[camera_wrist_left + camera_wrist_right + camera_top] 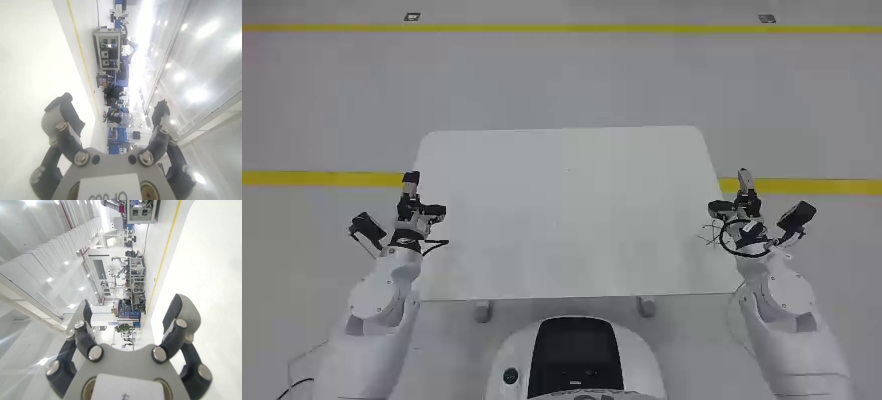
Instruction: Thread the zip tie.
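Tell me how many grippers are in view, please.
2. The left gripper is beside the table's left edge, open; the right gripper is beside its right edge, open too. None seems hidden.

We are seeing a plain white table (562,200) on a pale grey floor (562,80), with yellow stripes (302,178) running at twelve, nine and three o'clock. The left gripper (113,102) and the right gripper (131,301) are both showing black pads (171,311) on silver-grey metal.
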`<action>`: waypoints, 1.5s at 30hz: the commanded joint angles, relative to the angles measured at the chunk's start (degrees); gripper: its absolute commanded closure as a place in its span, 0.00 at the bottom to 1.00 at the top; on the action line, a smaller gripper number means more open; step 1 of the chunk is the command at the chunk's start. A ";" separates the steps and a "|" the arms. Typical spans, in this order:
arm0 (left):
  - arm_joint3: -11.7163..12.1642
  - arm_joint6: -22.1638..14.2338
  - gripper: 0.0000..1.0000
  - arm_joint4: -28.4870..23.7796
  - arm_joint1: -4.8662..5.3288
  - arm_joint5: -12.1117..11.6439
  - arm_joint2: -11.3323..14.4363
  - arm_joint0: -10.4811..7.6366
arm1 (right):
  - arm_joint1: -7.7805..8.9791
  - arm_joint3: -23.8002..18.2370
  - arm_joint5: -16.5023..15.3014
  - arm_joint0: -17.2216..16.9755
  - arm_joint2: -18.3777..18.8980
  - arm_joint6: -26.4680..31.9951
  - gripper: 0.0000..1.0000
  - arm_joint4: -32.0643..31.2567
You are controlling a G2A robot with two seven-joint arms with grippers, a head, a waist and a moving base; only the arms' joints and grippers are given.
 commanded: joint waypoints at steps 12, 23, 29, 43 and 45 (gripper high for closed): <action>0.00 0.00 0.00 0.00 0.00 0.00 0.00 0.00 | 0.51 -0.61 3.44 1.93 0.56 1.89 0.00 -6.33; 0.00 0.00 0.00 0.00 0.00 0.00 0.00 0.00 | 2.27 -0.56 19.48 8.04 0.43 14.94 0.00 -25.27; 0.00 0.00 0.00 0.00 0.00 0.00 0.00 0.00 | 2.27 -0.56 19.48 8.04 0.43 14.94 0.00 -25.27; 0.00 0.00 0.00 0.00 0.00 0.00 0.00 0.00 | 4.51 4.00 19.48 17.08 1.18 42.12 0.00 -46.65; 0.00 0.00 0.00 0.00 0.00 0.00 0.00 0.00 | 4.44 6.20 19.48 20.54 0.92 47.61 0.00 -50.63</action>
